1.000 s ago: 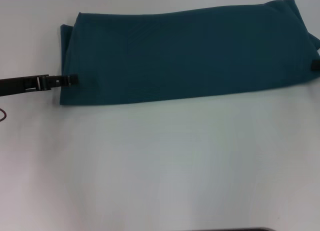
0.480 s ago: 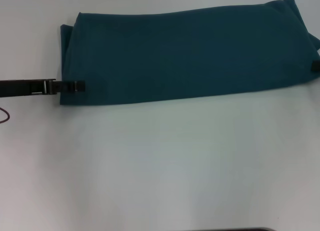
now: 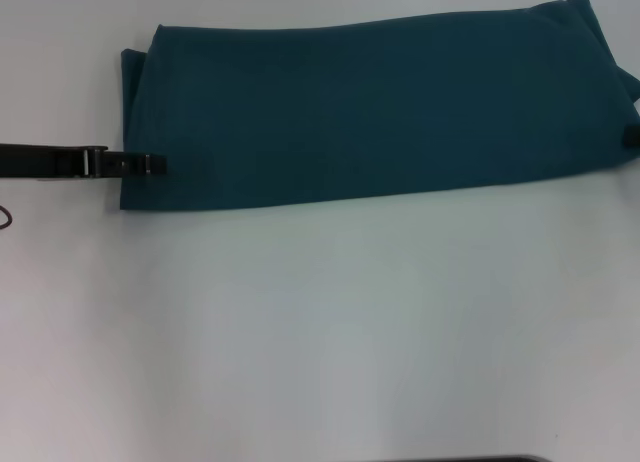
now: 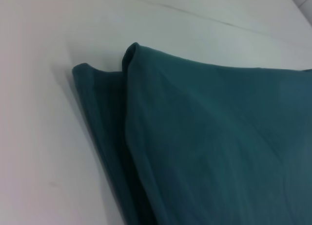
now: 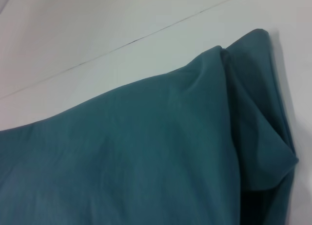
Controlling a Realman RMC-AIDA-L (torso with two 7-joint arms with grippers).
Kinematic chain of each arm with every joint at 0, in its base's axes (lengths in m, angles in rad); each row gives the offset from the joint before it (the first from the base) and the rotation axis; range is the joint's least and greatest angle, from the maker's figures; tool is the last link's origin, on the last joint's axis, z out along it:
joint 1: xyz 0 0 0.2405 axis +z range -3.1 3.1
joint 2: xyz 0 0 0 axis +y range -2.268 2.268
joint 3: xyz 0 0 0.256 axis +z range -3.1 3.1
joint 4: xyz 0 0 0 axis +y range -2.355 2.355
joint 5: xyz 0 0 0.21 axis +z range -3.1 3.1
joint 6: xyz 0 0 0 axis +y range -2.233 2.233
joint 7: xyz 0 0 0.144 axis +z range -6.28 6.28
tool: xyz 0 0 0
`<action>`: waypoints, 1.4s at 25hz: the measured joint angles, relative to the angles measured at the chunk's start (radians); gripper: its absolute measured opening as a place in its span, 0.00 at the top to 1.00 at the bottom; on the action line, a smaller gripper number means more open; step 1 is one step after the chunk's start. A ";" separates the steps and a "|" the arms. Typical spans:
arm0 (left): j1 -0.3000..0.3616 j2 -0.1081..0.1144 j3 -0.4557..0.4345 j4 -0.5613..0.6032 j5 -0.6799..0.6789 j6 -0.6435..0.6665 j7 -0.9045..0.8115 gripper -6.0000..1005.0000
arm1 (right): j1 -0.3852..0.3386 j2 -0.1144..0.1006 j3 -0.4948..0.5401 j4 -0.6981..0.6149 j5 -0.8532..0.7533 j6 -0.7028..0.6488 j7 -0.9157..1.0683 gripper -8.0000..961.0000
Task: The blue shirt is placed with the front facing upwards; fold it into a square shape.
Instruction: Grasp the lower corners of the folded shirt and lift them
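Plain white tabletop [image 3: 320, 332], a cloth on it: lab-like bench, unclear.

A plain white surface [image 3: 320, 322] fills most of the lower half of the head view, evenly lit with soft, faint shadows. A thin dark strip shows along its near edge at the bottom. In both wrist views a fine dark seam line crosses the white surface [image 5: 73, 35] beyond the cloth.

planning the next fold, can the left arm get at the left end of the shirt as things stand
Probably yes: the left gripper is already at the left end of the blue shirt, its tip over the cloth, with only bare table around it.
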 joint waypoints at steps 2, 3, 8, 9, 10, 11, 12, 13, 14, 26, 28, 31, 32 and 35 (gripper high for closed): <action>-0.010 0.003 0.000 0.013 0.007 -0.003 -0.001 0.14 | 0.000 0.000 0.000 0.001 0.000 0.000 0.000 0.97; -0.015 0.004 0.000 0.019 0.010 -0.004 -0.001 0.14 | 0.000 0.000 0.000 0.001 0.000 0.000 0.000 0.97; -0.028 0.005 0.000 0.030 0.022 -0.007 -0.003 0.14 | 0.000 -0.001 0.000 0.002 -0.002 -0.002 0.000 0.97; -0.028 0.007 0.000 0.030 0.024 -0.008 -0.006 0.14 | 0.000 -0.001 0.000 0.002 -0.003 -0.002 0.000 0.97; -0.029 0.009 0.001 0.030 0.026 -0.008 -0.010 0.14 | 0.000 -0.001 0.000 0.002 -0.004 -0.002 0.001 0.97; -0.030 0.010 0.001 0.030 0.031 -0.008 -0.016 0.14 | 0.000 -0.001 0.000 0.002 -0.007 -0.002 0.001 0.97; -0.031 0.011 0.002 0.030 0.036 -0.006 -0.021 0.14 | 0.001 -0.001 0.000 0.001 -0.010 -0.002 0.002 0.97; -0.033 0.012 0.002 0.030 0.041 -0.004 -0.024 0.14 | 0.002 -0.002 0.000 0.000 -0.013 -0.002 0.002 0.97; -0.035 0.012 0.002 0.030 0.044 -0.001 -0.027 0.14 | 0.002 -0.002 0.000 0.000 -0.014 -0.002 0.002 0.97; -0.042 0.011 0.002 0.031 0.072 0.007 -0.040 0.14 | 0.005 -0.002 0.000 0.001 -0.015 -0.002 0.003 0.96; -0.043 0.011 0.002 0.031 0.072 0.012 -0.040 0.14 | 0.005 -0.002 0.000 0.001 -0.015 -0.002 0.003 0.96; -0.047 0.012 0.002 0.032 0.073 0.022 -0.040 0.14 | 0.004 -0.002 0.000 0.002 -0.015 -0.002 0.003 0.96; -0.048 0.012 0.002 0.032 0.073 0.026 -0.040 0.14 | 0.004 -0.002 0.000 0.002 -0.015 -0.002 0.003 0.96; -0.053 0.012 0.002 0.027 0.073 0.047 -0.040 0.14 | 0.004 -0.002 0.000 0.003 -0.015 -0.002 0.003 0.96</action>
